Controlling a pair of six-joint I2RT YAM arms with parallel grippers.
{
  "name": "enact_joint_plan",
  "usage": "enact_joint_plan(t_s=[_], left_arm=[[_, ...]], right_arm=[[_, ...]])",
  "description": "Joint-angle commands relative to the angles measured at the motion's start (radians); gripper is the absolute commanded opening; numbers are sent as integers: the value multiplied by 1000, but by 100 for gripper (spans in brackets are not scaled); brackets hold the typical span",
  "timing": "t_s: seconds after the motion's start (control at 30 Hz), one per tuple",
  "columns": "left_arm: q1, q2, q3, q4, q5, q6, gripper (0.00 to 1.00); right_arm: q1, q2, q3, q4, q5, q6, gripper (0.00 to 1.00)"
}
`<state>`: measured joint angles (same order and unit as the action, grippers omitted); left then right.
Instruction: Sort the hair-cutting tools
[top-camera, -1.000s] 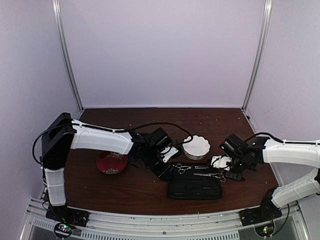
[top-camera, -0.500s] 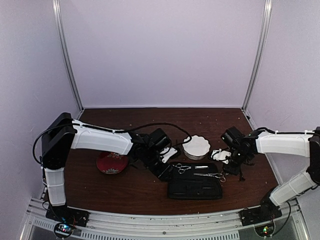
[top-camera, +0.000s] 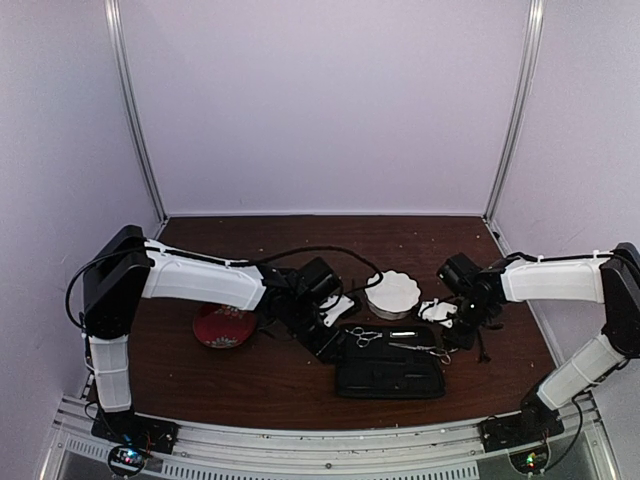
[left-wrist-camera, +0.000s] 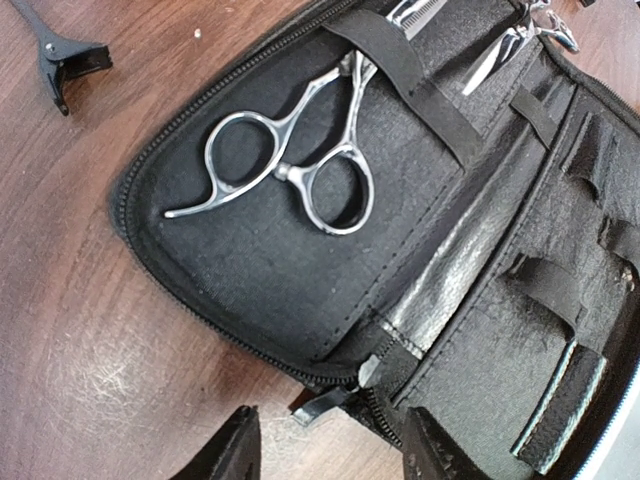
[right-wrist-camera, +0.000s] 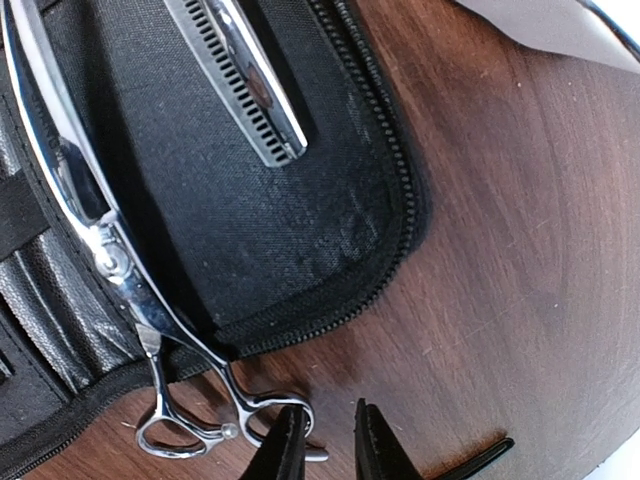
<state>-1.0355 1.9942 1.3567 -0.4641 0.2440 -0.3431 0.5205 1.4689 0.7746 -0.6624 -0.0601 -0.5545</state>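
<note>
One pair of scissors (right-wrist-camera: 112, 262) runs upper-left from rings just left of the right fingers (right-wrist-camera: 285, 450), barely parted and empty.

The thinning scissors (left-wrist-camera: 300, 150) and plain scissors (right-wrist-camera: 108, 258) are gleaming as polished metal; the zip case (left-wrist-camera: 250, 280) is showing matt black cloth; the clip (left-wrist-camera: 62, 58) is looking like matt plastic; the wooden table (left-wrist-camera: 80, 340) is shining, finely scratched.

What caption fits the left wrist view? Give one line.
Silver metal scissors strapped inside the open black zip case, small black clip apart on the brown wooden table.
</note>
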Motion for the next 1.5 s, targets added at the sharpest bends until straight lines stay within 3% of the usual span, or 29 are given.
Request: enact_joint_plan(t_s=[0.0,0.43,0.97,1.23,1.47], left_arm=[[2,1,-5,36,14,-5,51],[2,-1,-7,28,13,-2,51],[2,1,-6,25,15,-2,51],[2,0,-10,22,18,-4,51],[2,0,-7,4,11,-2,50]], right_arm=[[-8,-5,15,-35,-45,-25,18],[-16,-2,-4,-62,-112,-55,18],[-16,4,-1,-42,-93,-64,0],[-16,-102,79,-187,41,-160,0],[-12,-69,241,-332,99,-232,0]])
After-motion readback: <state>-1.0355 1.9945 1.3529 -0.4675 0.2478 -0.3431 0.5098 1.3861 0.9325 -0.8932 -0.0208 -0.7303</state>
